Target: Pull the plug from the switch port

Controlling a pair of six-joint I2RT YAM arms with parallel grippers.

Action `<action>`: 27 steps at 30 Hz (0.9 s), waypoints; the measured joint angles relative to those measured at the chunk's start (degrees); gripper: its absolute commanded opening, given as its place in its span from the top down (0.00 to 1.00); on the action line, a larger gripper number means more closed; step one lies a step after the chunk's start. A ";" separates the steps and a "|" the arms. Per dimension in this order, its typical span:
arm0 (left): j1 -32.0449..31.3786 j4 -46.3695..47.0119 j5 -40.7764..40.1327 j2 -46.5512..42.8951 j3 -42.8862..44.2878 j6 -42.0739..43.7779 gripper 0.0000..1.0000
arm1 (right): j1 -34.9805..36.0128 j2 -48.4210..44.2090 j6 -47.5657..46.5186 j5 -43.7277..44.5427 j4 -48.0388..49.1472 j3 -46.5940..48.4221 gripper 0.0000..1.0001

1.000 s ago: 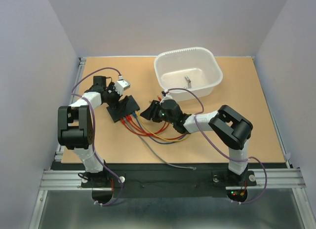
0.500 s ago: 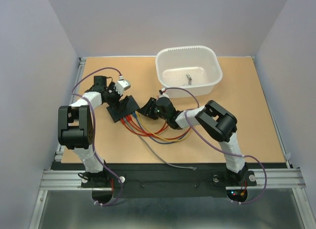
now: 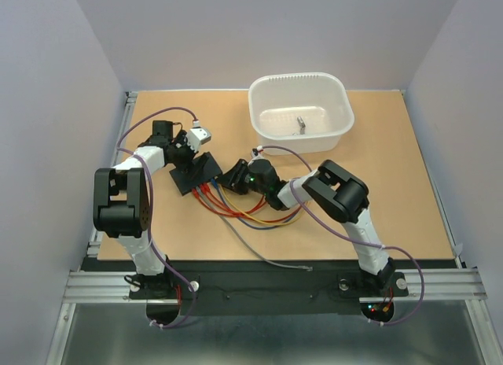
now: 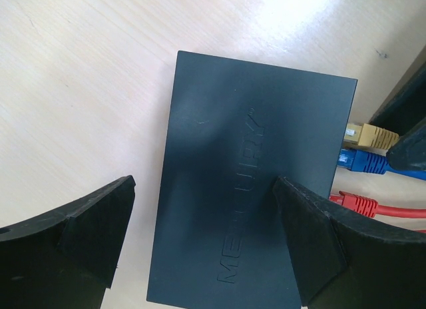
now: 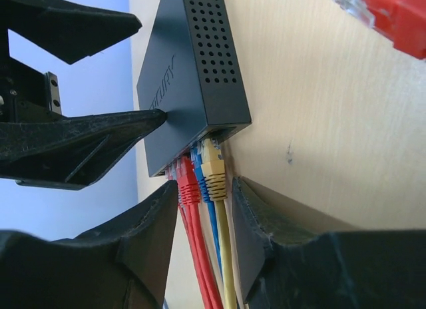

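The black switch (image 3: 197,172) lies flat on the table with red, blue and yellow plugs in its ports. My left gripper (image 4: 203,236) is open above it, one finger (image 4: 93,236) over the bare table beside it, the other (image 4: 313,242) over its port side. In the right wrist view the switch (image 5: 193,76) is just ahead. My right gripper (image 5: 203,196) is open, its jaws flanking the yellow plug (image 5: 214,169), blue plug (image 5: 202,172) and a red plug (image 5: 186,179) close to the ports. In the top view the right gripper (image 3: 232,177) sits at the switch's port edge.
A white tub (image 3: 338,129) with a small grey item (image 3: 299,125) stands at the back. Coloured cables (image 3: 251,215) loop from the switch towards the front. A loose grey cable (image 3: 267,259) runs to the near edge. A loose red plug (image 5: 389,16) lies beside the switch.
My right arm has moved left, bringing its gripper up to the switch's port edge around the plugs. The left gripper has stayed over the switch.
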 measured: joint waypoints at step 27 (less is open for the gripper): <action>-0.87 0.81 -0.72 0.00 -0.02 -0.17 0.02 | -1.44 3.87 5.55 -0.76 5.07 1.51 0.70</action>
